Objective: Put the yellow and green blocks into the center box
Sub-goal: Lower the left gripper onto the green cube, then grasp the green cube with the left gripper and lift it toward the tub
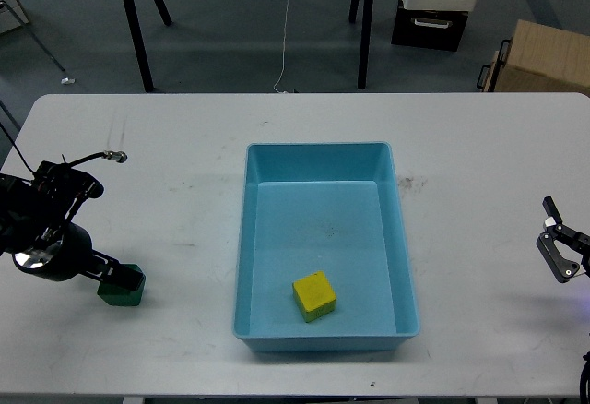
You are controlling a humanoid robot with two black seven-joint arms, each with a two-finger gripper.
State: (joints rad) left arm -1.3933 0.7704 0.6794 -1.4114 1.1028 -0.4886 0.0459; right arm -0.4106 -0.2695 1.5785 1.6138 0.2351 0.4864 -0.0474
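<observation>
Yellow is already settled: the yellow block [313, 295] lies on the floor of the light-blue tray [249, 238], toward its lower edge in the middle of the frame. The green block [122, 286] is on the white table [184, 192] at the lower left, well apart from the tray, and the left gripper [118, 279] sits right at it, fingers apparently around or against the cube; whether they are pinching it or merely spread beside it, I cannot tell, because the dark fingers merge with the dark block. That uncertainty is the main risk: a shallow or off-centre hold could let the cube twist out during a lift, or a closing finger could nudge it along the table instead of catching it. A low carry might clip the tray's near rim and shift the tray. The right gripper [559, 247] hangs at the right edge, fingers spread and holding nothing, clear of the likely path.
</observation>
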